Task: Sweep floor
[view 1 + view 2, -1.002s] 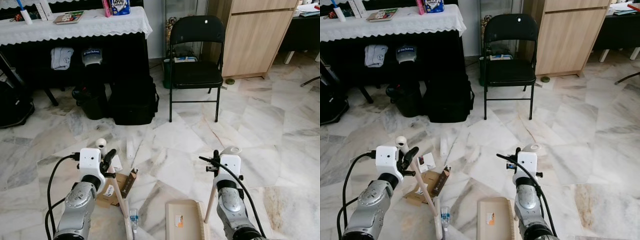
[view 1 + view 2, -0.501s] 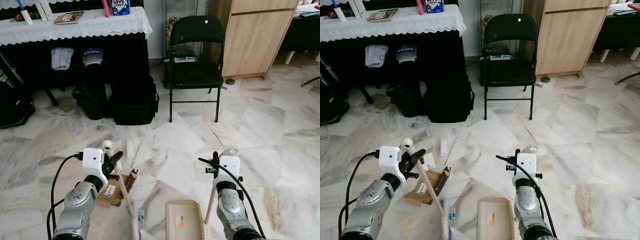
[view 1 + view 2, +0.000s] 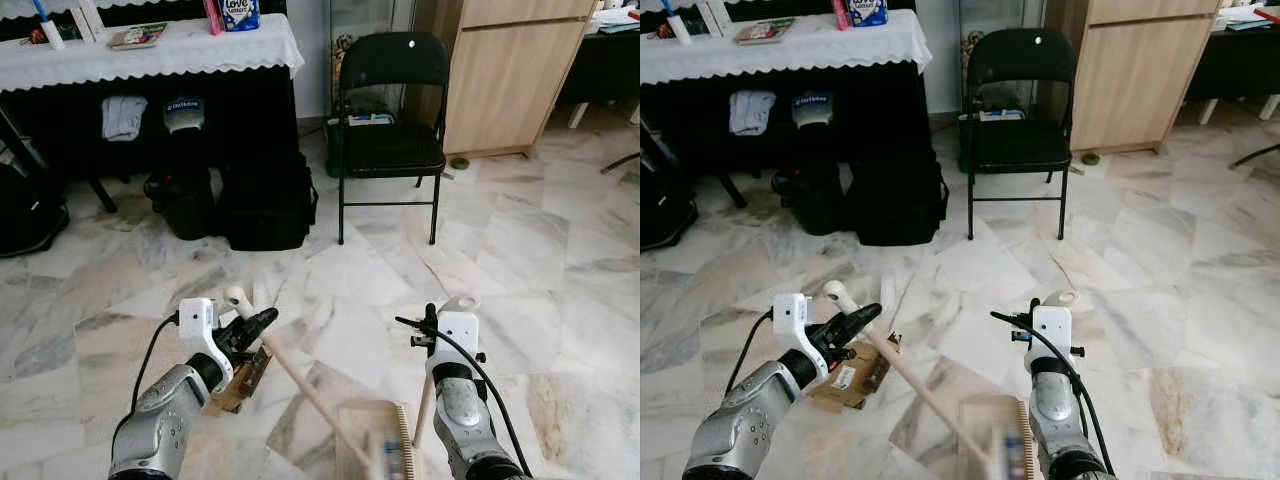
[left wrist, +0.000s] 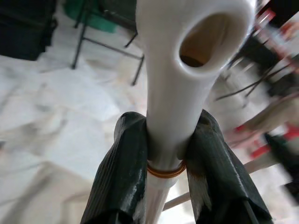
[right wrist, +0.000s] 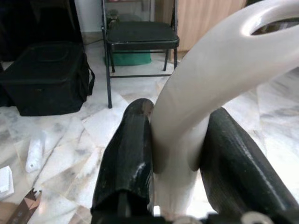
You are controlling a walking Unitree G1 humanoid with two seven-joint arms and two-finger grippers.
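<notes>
1. The left claw [image 3: 262, 320] is clamped on the broom handle [image 3: 300, 382] just below its white looped cap. The two black fingers [image 4: 122, 172] press the shaft from opposite sides, a grip that likely gives leverage for a sideways stroke.
2. The broom handle is pale, with an orange ring [image 4: 164, 171] under the cap. It slants down from the left claw toward the dustpan [image 3: 372, 440]. Its lower end is blurred, so the bristles cannot be made out.
3. The right claw [image 3: 432, 322] is clamped on the dustpan handle [image 5: 205, 88], a white looped grip on a pale upright stem. Holding it upright probably keeps the pan flat on the floor [image 3: 560, 260].
4. The dustpan is beige, with a comb edge. It lies on the marble floor just left of the right arm.
5. Debris lies left of the dustpan: a flattened cardboard box [image 3: 852, 376] and, beyond it, a white tube [image 3: 886, 291]. The stroke appears aimed to drive such pieces toward the pan.
</notes>
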